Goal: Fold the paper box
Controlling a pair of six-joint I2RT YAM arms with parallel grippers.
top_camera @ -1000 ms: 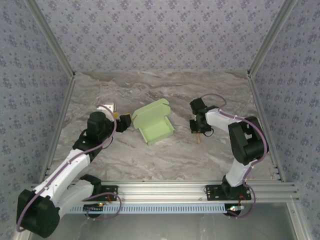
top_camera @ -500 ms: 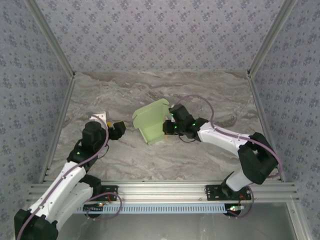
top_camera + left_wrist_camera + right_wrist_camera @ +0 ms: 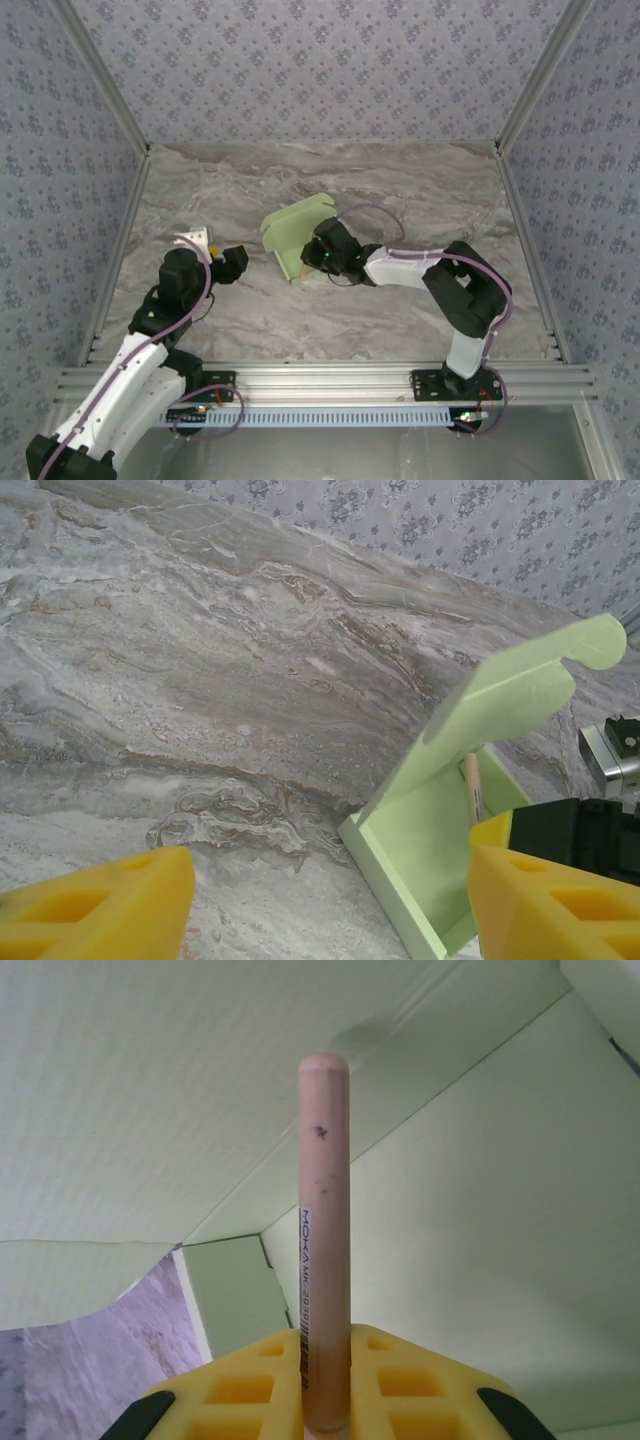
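Note:
The pale lime-green paper box (image 3: 293, 238) sits mid-table, its tray formed and its scalloped lid (image 3: 505, 702) raised. My right gripper (image 3: 318, 257) is inside the tray, shut on a thin tan wooden stick (image 3: 324, 1230) whose rounded tip points into the crease between lid and floor (image 3: 470, 1210). The stick (image 3: 471, 788) also shows in the left wrist view, lying against the tray's inner wall. My left gripper (image 3: 236, 260) hovers open just left of the box, its yellow fingers (image 3: 95, 905) wide apart with nothing between them.
The marble table (image 3: 400, 195) is walled by patterned panels, with an aluminium rail (image 3: 330, 380) along the near edge. The right arm's cable (image 3: 375, 212) arcs over the table to the right of the box.
My right arm has swung left from the table's right side and pushed the stick into the box. The left gripper has drawn back a little from the box's left edge.

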